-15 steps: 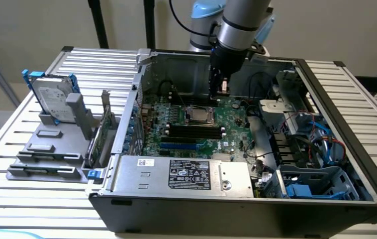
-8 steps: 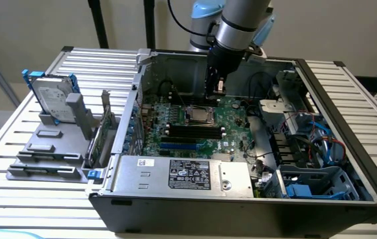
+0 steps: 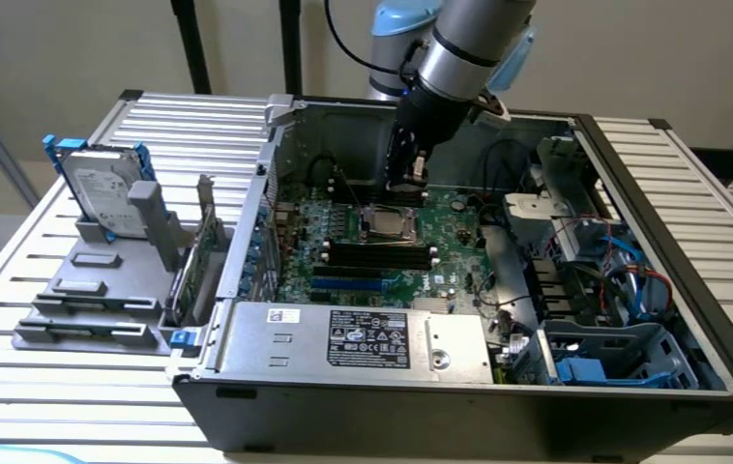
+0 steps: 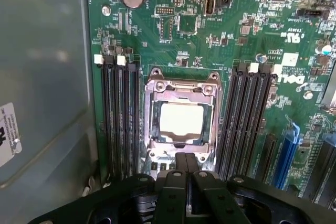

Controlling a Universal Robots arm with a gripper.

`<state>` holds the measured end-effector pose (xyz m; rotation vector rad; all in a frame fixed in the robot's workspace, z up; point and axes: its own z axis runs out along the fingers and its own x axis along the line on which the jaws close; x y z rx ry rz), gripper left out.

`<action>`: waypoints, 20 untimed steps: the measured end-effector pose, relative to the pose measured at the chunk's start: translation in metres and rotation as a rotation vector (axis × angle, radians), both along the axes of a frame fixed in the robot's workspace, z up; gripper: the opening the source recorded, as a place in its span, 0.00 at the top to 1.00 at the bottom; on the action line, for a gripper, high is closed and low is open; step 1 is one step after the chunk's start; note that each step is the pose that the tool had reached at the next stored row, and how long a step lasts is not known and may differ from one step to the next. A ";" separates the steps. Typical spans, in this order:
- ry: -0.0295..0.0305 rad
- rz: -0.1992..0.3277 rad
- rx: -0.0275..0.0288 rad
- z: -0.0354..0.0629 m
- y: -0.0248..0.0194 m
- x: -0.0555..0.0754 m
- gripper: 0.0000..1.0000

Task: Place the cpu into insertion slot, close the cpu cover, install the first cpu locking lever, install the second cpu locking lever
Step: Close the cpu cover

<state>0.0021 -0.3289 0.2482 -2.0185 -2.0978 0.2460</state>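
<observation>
Shut with fingers pressed together and holding nothing, gripper (image 4: 185, 158) just at the near rim of the insertion slot (image 4: 155, 125). Straight ahead, seated flat in that slot, the cpu (image 4: 181, 118), framed by the cpu cover (image 4: 181, 84), apparently lowered. Flanked on both sides by memory slots (image 4: 119, 121) running along the same line.

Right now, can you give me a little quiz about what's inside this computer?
1. True or false: the cpu shows through the window of the cpu cover.
2. Pick one. The jaws are: A wide open, B shut with nothing between them, C gripping the cpu.
3. Fill in: black memory slots stand on ___ sides of the cpu.
Key: 1 true. 2 B. 3 both.
</observation>
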 end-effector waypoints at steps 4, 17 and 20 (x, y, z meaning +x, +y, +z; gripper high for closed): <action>0.0005 -0.005 -0.0005 -0.0062 0.0000 -0.007 0.89; 0.0006 -0.062 -0.0054 -0.0267 0.0010 -0.020 0.89; 0.0006 -0.086 -0.0055 -0.0316 0.0012 -0.021 0.89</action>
